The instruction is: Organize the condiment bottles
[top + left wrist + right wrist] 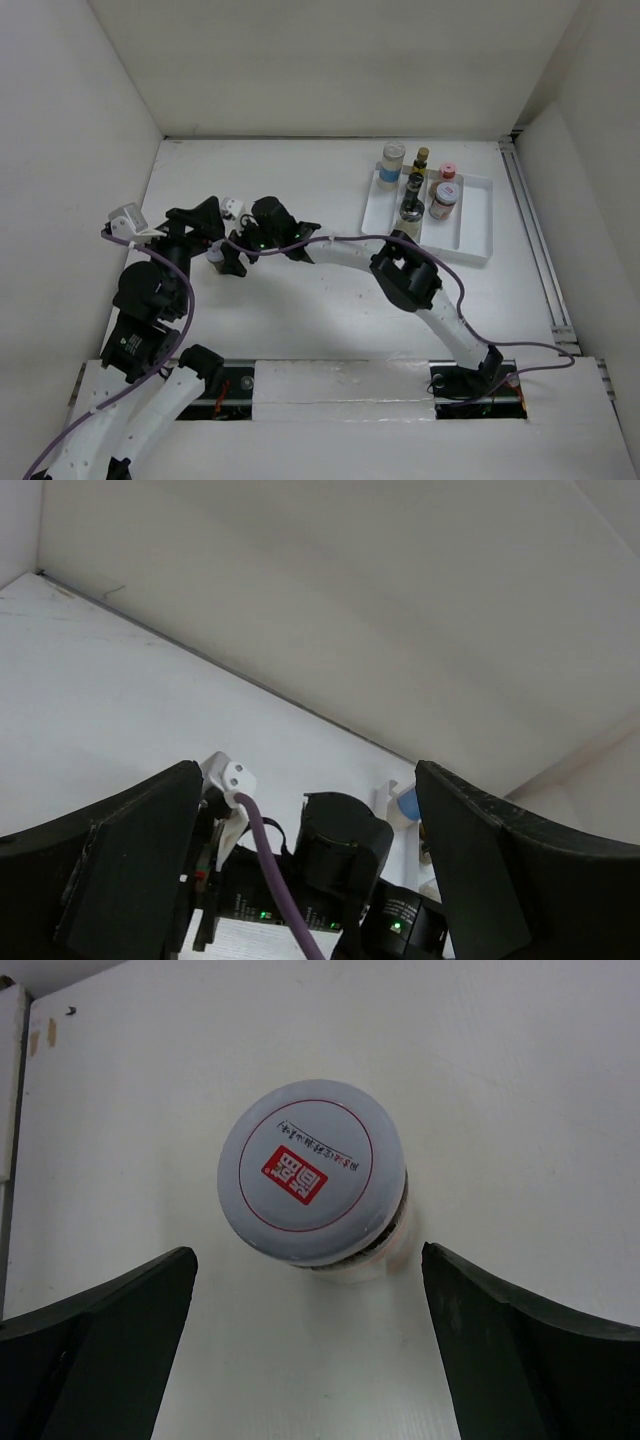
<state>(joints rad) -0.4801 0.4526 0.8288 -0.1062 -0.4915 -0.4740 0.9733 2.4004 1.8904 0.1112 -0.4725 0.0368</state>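
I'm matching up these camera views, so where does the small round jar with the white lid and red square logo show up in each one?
Top external: the small white-lidded jar with the red logo stands left of centre, at the tip of the right gripper.
Left wrist: not in it.
Right wrist: the jar is at centre, lid seen from above, between the open jaws.
Shared landmark: the white table.

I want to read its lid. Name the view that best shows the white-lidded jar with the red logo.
Right wrist: the white-lidded jar with the red logo sits in the centre, its lid print sharp. Top external: the arms largely hide it. Left wrist: not visible.
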